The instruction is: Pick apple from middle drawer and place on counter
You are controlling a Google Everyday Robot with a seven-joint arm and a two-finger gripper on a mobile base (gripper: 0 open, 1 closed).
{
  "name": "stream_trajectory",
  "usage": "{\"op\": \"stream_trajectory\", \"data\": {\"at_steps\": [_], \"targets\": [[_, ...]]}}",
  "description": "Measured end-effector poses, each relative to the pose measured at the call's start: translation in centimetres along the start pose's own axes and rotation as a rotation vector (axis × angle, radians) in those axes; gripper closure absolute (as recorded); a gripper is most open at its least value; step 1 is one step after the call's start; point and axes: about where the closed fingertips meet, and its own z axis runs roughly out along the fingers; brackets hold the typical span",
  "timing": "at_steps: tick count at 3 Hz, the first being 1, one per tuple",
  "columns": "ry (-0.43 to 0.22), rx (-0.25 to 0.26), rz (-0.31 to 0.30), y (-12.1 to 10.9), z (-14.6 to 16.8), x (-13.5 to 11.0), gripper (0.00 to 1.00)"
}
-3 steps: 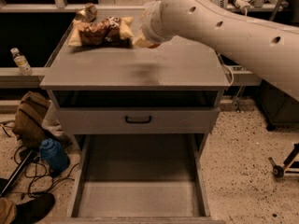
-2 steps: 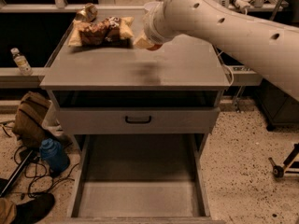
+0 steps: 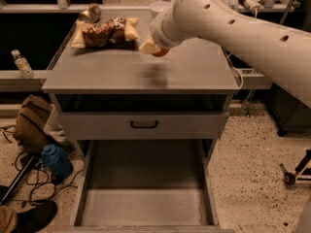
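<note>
My gripper hangs from the white arm over the middle of the counter, a little above its surface. It is shut on the apple, whose red-orange underside shows below the pale fingers. A soft shadow lies on the counter just below it. The middle drawer is pulled fully out at the bottom front, and its grey floor is bare.
A brown snack bag and a can lie at the counter's back left. A white bowl sits behind the arm. A closed drawer front with a black handle is below the counter. A bottle, bags and cables are on the left.
The gripper with the apple has come down slightly toward the counter. The drawer and the things on the counter have not moved.
</note>
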Motion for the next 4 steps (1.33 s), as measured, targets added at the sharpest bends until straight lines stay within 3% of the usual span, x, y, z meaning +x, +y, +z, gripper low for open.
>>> {"op": "stream_trajectory", "data": {"at_steps": [1,4], "targets": [[0.0,0.0,0.0,0.0,0.0,0.0,0.82],[0.0,0.0,0.0,0.01,0.01,-0.01,0.12]]}}
